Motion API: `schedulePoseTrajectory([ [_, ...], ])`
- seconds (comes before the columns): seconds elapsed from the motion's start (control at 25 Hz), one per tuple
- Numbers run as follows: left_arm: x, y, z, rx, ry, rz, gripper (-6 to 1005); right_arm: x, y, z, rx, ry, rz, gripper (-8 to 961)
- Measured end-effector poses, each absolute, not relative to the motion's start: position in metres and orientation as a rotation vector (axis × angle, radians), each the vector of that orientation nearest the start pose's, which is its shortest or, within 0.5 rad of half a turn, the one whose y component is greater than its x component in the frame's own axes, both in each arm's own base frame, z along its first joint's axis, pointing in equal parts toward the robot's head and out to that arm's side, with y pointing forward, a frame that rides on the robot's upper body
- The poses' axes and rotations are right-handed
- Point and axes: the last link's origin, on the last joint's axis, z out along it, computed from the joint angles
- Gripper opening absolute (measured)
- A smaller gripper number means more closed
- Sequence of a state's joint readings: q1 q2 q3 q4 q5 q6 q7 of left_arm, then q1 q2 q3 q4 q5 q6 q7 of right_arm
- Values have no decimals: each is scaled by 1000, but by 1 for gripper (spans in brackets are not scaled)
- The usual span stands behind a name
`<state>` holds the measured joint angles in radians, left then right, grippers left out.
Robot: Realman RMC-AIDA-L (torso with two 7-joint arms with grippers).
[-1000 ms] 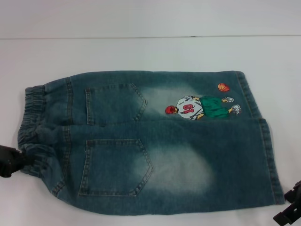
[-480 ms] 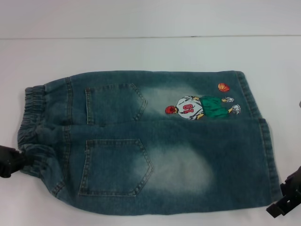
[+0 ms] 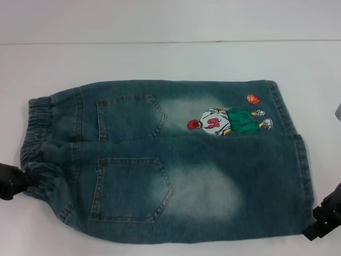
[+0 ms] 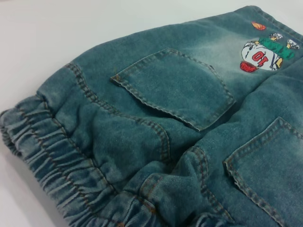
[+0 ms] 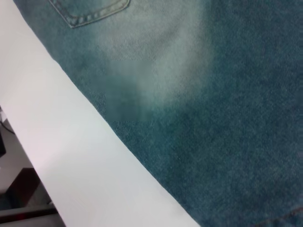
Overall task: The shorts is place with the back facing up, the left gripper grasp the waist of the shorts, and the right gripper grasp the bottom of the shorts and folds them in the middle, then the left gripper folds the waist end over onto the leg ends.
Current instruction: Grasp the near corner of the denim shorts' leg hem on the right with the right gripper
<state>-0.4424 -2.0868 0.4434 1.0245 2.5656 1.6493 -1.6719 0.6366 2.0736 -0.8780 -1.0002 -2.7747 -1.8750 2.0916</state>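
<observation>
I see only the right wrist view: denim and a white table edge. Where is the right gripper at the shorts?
Observer: The right gripper is beside the near corner of the leg ends; contact is unclear.
Operator: And the other arm?
Observer: The left gripper sits against the near end of the waist.
Operator: Is the back up?
Observer: Yes, both back pockets of the shorts show, lying flat.

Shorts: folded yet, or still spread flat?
Spread flat, back up. The shorts show both back pockets side by side, the waist toward the robot's left and the leg ends toward its right, with nothing doubled over.
</observation>
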Motion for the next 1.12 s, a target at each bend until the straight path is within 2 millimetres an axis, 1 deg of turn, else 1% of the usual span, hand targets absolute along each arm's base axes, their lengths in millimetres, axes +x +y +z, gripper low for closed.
schedulePoseTrajectory([
  [0.32, -341, 291, 65, -2562, -1046, -54, 76, 271, 311, 30, -2813, 1272, -632, 678],
  [0.6, -341, 289, 64, -2560, -1058, -58, 79, 267, 311, 25, -2820, 1268, -624, 676],
  [0.84, -342, 289, 63, -2556, -1063, -61, 81, 266, 310, 17, -2833, 1259, -643, 466],
  [1.12, -342, 289, 63, -2551, -1068, -66, 83, 265, 311, 16, -2822, 1248, -651, 320],
])
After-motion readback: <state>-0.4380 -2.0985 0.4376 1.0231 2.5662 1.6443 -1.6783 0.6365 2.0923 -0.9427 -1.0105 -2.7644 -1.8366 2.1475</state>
